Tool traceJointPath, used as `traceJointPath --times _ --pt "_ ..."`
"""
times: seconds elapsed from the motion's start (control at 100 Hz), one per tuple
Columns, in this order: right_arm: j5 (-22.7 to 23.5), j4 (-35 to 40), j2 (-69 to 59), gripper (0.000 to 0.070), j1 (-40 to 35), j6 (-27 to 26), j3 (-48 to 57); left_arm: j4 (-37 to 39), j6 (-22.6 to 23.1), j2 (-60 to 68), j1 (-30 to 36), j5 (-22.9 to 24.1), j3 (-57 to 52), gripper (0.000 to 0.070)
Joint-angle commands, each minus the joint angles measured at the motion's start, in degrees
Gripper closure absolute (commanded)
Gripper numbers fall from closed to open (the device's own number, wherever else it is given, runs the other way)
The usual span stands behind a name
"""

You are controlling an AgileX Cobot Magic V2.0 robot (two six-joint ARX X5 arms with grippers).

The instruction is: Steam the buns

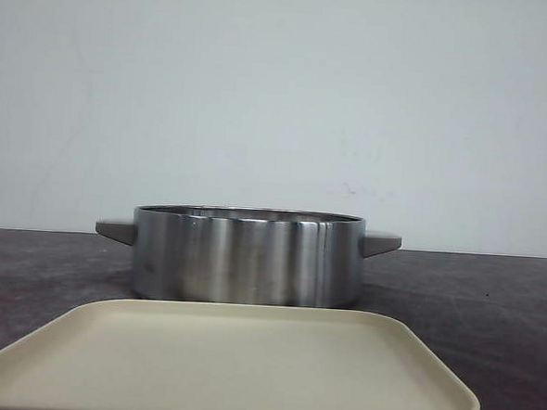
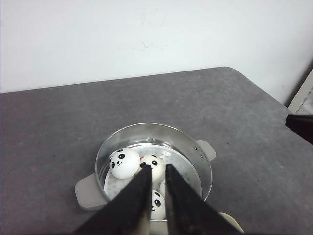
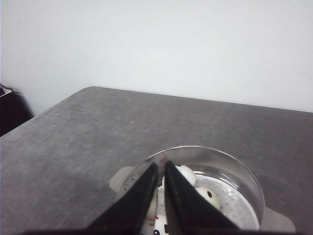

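closest to the front camera lies a beige tray (image 1: 226,369), rounded at the corners and slightly raised at the rim, sitting on the dark grey table (image 1: 490,302). just behind the tray stands a steel pot (image 1: 247,254), shiny and low-walled, with a grey handle sticking out at each side. from this low angle its inside is hidden, and neither of my arms shows in the front view.

from my left wrist i look down into the pot (image 2: 154,169). the buns (image 2: 124,163) are inside it, white domes with black panda faces, resting on the perforated steel floor. one sits clear beside the wall, another (image 2: 155,164) touches it, and a third (image 2: 157,203) peeks out lower down, partly covered by my fingers. a fourth shows only as a pale sliver. my left gripper (image 2: 156,169) hangs above the pot with its two black fingers (image 2: 139,193) nearly together, only a thin gap between the tips, and nothing is held between them.

from my right wrist i see the same pot (image 3: 195,191) from the other side, with bits of the buns (image 3: 186,174) showing past my fingers. my right gripper (image 3: 161,166) also hovers over the rim, its fingers (image 3: 178,196) drawn close with a narrow slit between them, holding nothing.
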State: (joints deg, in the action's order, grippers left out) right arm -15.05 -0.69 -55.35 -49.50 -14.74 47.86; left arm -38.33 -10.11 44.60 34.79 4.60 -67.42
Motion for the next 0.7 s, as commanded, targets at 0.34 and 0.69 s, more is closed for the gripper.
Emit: traceJointPath --times 0.34,0.69 --pt "0.04 7.76 7.1 0.0682 3.96 1.09 -1.53 0.59 0.17 0.28 0.44 0.11 -0.76 0.07" --pt "14.69 -9.57 30.58 0.0682 29.73 9.84 -29.64 0.59 0.17 0.26 0.44 0.11 -0.76 0.07"
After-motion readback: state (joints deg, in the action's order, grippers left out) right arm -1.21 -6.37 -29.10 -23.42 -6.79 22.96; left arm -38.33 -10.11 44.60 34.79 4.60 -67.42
